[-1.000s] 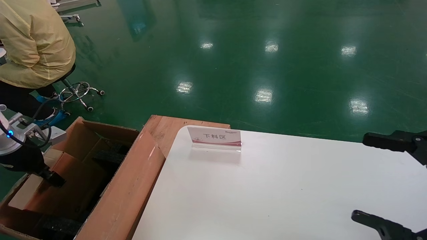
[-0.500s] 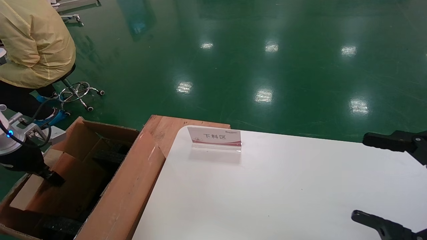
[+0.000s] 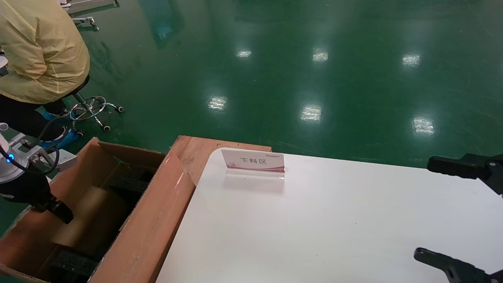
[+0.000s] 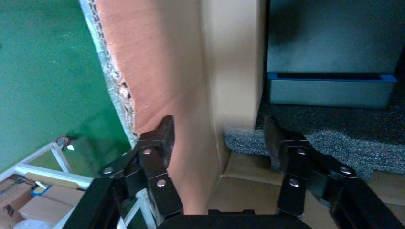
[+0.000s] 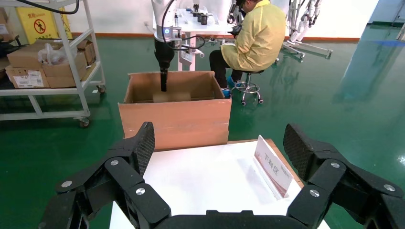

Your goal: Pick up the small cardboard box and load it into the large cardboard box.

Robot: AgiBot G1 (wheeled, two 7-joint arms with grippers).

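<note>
Dropping inside one large cardboard box (image 3: 149, 220), one small cardboard box (image 3: 84, 216), left end effector (image 3: 59, 210) beside

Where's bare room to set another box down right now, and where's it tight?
Free: the white table, bare between the sign and the right gripper, parked open. Tight: the large cardboard box, where the small cardboard box and open left gripper crowd the foam pads.

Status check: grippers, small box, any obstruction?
Left gripper open inside large cardboard box. Small cardboard box released inside it. Right gripper open, idle over white table.
</note>
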